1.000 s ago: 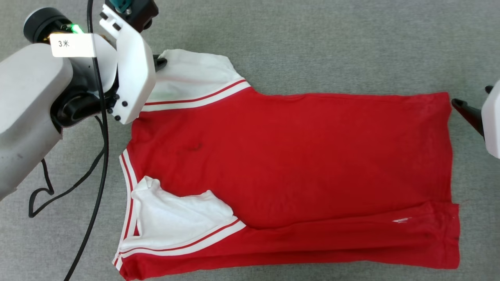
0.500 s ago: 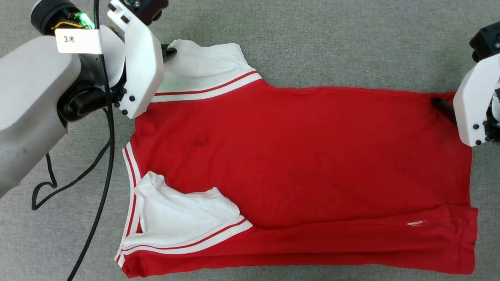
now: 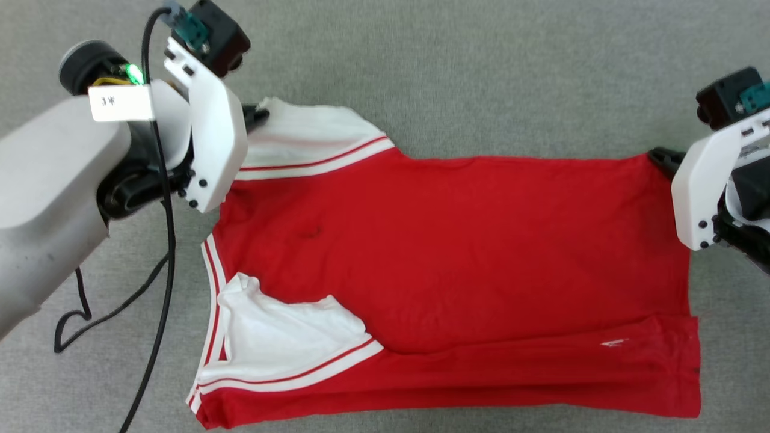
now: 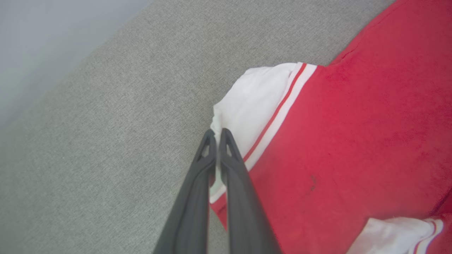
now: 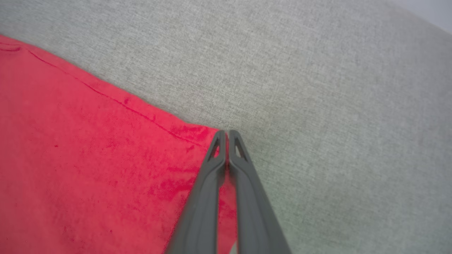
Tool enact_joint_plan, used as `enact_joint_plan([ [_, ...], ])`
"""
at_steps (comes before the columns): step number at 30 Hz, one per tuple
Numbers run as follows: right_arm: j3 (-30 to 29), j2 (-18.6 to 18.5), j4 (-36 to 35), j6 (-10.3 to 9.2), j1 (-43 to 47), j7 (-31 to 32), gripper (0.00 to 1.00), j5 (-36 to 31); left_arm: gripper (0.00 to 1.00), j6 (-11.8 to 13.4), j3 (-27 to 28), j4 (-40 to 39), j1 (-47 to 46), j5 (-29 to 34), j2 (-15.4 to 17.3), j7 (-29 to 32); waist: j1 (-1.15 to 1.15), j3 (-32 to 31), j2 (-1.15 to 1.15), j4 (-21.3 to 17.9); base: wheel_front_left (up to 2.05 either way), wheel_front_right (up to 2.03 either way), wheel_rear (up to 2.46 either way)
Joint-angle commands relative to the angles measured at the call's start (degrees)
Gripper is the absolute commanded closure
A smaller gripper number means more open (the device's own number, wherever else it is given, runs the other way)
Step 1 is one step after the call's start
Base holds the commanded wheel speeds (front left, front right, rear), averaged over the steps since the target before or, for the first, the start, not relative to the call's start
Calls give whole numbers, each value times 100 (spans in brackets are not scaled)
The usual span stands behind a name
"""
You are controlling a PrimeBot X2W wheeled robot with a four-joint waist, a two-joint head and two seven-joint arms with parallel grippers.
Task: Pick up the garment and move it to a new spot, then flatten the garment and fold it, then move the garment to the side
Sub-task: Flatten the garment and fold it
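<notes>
Your shirt (image 3: 457,270) lies spread on the grey mat (image 3: 481,72). The left gripper (image 4: 216,135) is pinching the shirt's far white sleeve (image 3: 307,129) and the right gripper (image 5: 227,135) its far hem corner, both at the very edge. If you lift unevenly, a corner will likely slip free. A black cable (image 3: 162,252) hangs just beside the shirt's collar end and could snag.

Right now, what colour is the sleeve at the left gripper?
White sleeve, red-striped trim; best in head view.
</notes>
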Motion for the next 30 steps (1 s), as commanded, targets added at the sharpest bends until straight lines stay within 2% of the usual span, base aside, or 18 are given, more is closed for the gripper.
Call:
enact_joint_plan([
  [1, 4, -32, -39, -4, 135, -124, 100, 47, 100, -3, -9, -17, 128, -31, 18, -61, 0, -239, 0, -20, 0, 0, 0],
  [10, -214, -114, -277, -4, 948, -731, 100, 209, 100, 3, -24, -348, 805, 57, 328, -271, 0, -924, 0, -8, 0, 0, 0],
  [13, -309, -155, -374, -4, 1318, -814, 100, 251, 100, 80, -30, -553, 1089, 44, 461, -359, 0, -1130, 0, 16, 0, 0, 0],
  [22, -549, -226, -673, -4, 2422, -884, 100, 381, 100, 565, -34, -1372, 2140, -125, 979, -626, 0, -1606, 0, 19, 0, 0, 0],
  [26, -583, -220, -805, -4, 2822, -853, 100, 446, 100, 821, -34, -1719, 2630, -188, 1249, -753, 0, -1682, 0, 6, 0, 0, 0],
  [30, -646, -226, -876, -4, 3172, -853, 100, 502, 100, 1030, -35, -1939, 3154, -288, 1383, -883, 0, -1675, 0, 14, 0, 0, 0],
])
